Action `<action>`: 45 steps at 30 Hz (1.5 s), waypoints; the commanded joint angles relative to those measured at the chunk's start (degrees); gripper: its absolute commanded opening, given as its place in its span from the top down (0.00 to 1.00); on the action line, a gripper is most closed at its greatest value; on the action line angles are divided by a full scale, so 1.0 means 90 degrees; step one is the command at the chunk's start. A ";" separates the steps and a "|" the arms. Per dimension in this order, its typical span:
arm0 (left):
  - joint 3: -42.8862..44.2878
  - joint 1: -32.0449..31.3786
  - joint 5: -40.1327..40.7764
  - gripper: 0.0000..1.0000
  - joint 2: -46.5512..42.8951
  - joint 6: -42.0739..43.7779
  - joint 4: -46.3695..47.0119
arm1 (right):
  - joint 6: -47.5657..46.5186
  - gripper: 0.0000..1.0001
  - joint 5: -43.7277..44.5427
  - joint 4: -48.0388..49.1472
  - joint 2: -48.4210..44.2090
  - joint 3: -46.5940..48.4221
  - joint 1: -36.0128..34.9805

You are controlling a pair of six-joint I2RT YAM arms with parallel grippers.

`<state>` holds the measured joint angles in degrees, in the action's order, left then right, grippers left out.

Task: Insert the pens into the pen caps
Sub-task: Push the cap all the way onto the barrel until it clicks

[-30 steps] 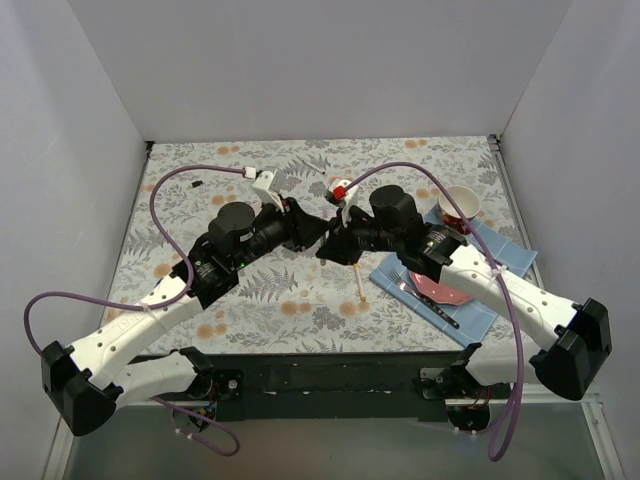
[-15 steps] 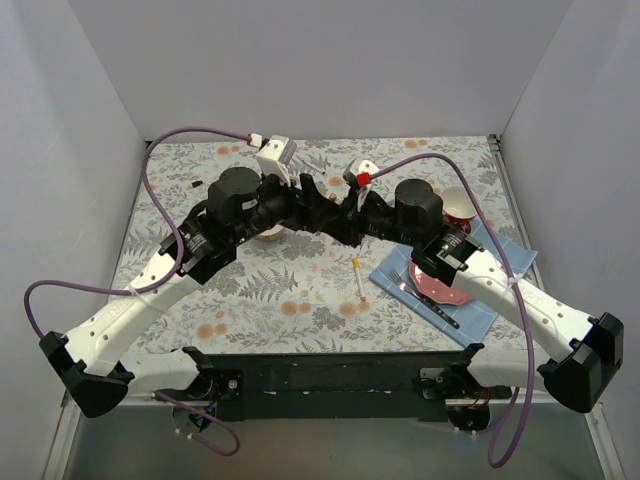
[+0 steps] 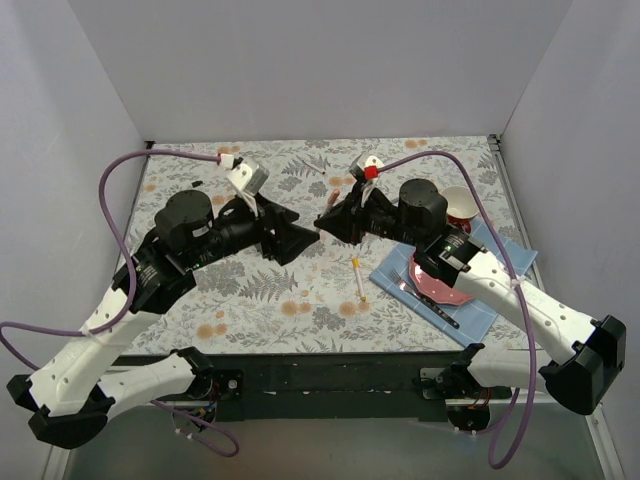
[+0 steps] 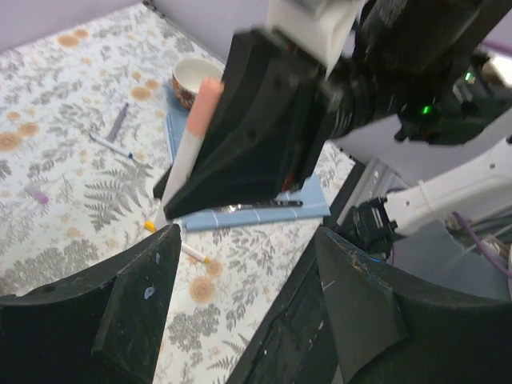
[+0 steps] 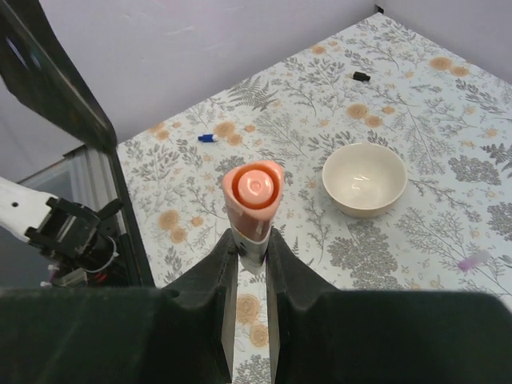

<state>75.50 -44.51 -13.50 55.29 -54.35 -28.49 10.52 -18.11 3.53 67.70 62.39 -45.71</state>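
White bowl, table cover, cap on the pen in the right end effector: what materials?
White bowl: glazed ceramic or glossy plastic, can't tell which; bright glints inside. Table cover: printed cloth, matte, no glare. Pen cap on the pen: opaque orange-pink plastic by the look, smooth, soft sheen.

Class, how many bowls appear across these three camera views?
2. A plain white bowl sits on the floral cloth, seen from the right wrist; a patterned bowl stands by the far corner of the blue mat, on the right. Others may be hidden.
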 commanded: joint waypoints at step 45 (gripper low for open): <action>-0.2422 0.0024 -0.1537 1.00 -0.0508 -0.0270 0.2540 | 0.2424 0.99 -0.1572 0.2703 -0.1009 -0.1161 0.0021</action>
<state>54.46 -44.38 -26.83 51.90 -55.46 -8.80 32.23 -31.11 23.00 59.77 52.58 -45.36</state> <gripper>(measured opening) 0.111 0.226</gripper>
